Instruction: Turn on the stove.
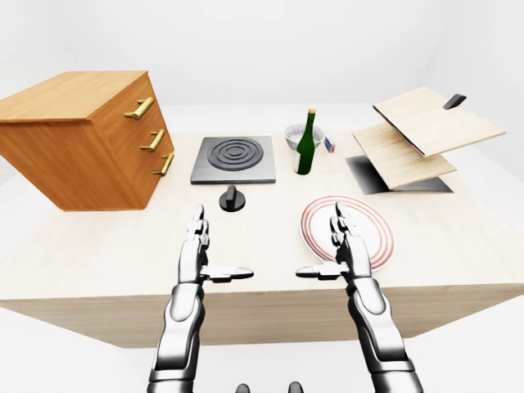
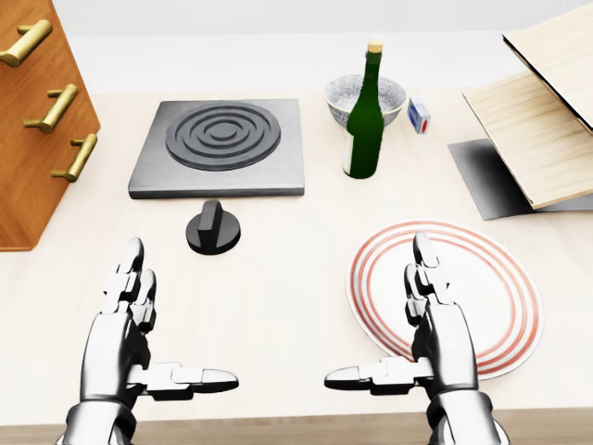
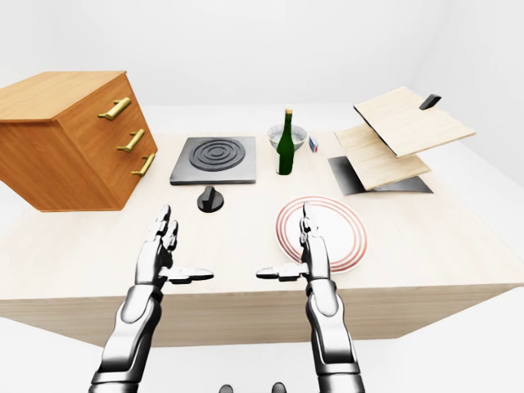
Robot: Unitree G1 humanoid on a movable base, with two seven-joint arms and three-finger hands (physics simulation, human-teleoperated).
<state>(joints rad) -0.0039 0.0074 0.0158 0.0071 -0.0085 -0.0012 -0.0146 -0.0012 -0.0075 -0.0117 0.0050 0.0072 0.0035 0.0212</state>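
A dark grey stove plate (image 2: 220, 146) with ring-shaped burner lies flat on the light wooden table (image 2: 278, 287). Just below it in the head view stands its black knob (image 2: 213, 228), untouched. My left hand (image 2: 153, 324) hovers open below the knob, fingers pointing up the view and thumb stretched to the right. My right hand (image 2: 408, 324) mirrors it, open, over the left edge of a white plate with red rings (image 2: 482, 278). Neither hand holds anything.
A wooden drawer chest with brass handles (image 2: 37, 120) stands left of the stove. A green bottle (image 2: 365, 116), a grey bowl (image 2: 389, 93) and a small box (image 2: 419, 115) sit to its right. Tilted wooden boards (image 2: 542, 120) rest over a dark mat (image 2: 486, 176) at far right.
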